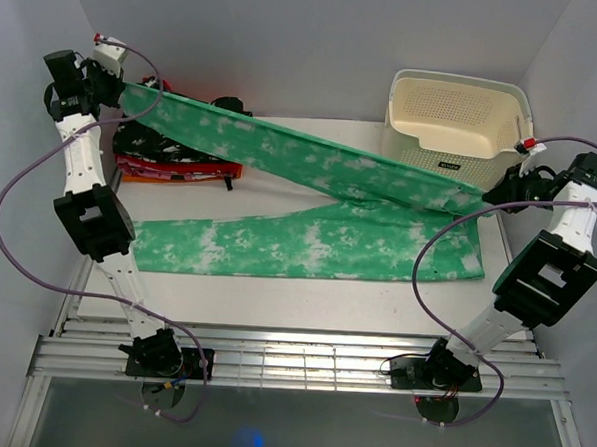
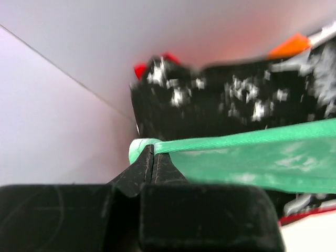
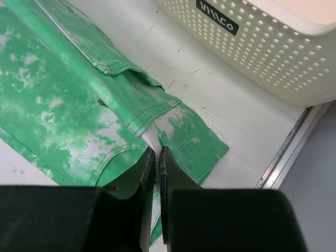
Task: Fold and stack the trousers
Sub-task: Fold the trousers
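Note:
The green tie-dye trousers (image 1: 308,239) lie across the table with one leg flat along the front. The other leg (image 1: 282,148) is lifted and stretched taut from back left to the right. My left gripper (image 1: 113,86) is shut on that leg's cuff (image 2: 137,148) high at the back left, above the folded clothes. My right gripper (image 1: 492,197) is shut on the waist end (image 3: 157,137) at the right, well above the table beside the basket. The waistband corner (image 3: 202,144) lies on the table under it.
A cream perforated basket (image 1: 454,127) stands at the back right, and shows close in the right wrist view (image 3: 252,47). A black white-speckled folded garment (image 2: 220,100) on red and orange folded clothes (image 1: 176,167) sits at the back left, under the raised leg.

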{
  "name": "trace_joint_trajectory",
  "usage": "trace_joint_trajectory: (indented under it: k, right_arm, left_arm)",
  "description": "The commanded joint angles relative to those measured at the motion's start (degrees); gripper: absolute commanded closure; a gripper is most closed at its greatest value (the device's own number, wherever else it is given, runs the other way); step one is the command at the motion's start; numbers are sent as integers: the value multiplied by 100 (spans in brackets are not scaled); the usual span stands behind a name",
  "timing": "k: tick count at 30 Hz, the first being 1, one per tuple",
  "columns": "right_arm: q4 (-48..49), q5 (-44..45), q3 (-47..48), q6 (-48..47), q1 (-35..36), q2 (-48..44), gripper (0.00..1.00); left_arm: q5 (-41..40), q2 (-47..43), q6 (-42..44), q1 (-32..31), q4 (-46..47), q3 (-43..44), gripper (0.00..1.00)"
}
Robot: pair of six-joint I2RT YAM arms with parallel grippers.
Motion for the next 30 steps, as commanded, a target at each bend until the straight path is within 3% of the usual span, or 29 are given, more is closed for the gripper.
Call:
trace_joint_trajectory:
  k: [1, 4, 7, 10, 14, 17, 21, 24, 25, 30]
  right_arm:
    - [1084, 579, 222, 365, -887, -65, 92]
    - [1085, 228, 195, 411, -1090, -38, 92]
    - [1067, -28, 2, 209, -1205, -108, 92]
    - [629, -20, -270, -685, -1205, -170, 92]
    - [-48, 278, -692, -2134, -1205, -205, 92]
    - [-67, 621, -1219, -2637, -1196, -293, 92]
    - [-15, 1243, -1913, -3507, -1187, -416, 92]
    - [231, 1648, -2397, -3755, -1187, -478, 92]
    - [302, 1719, -2572, -3851, -1187, -486, 92]
    - [654, 2185, -2785, -3782, -1082, -373, 92]
  left_arm:
    - [-1644, -1114, -507, 607, 2746, -787, 100]
    - [-1697, -1396, -727, 685, 3292, -1028, 100]
    - [-1453, -1415, -1184, 966, 3241, -783, 100]
    - [-1083, -1581, -1160, 1177, 3153, -1045, 100]
    - [-242, -2186, -817, 1538, 2865, -2099, 100]
    - [233, -2582, -281, 1783, 2354, -3196, 100]
    - [727, -3705, 333, 2494, 2564, -5522, 100]
    - [974, -4033, 974, 2890, 1989, -6230, 100]
    - [958, -4060, 1595, 2953, 1688, -6615, 100]
    - [405, -3920, 2795, 3147, 1431, -7637, 100]
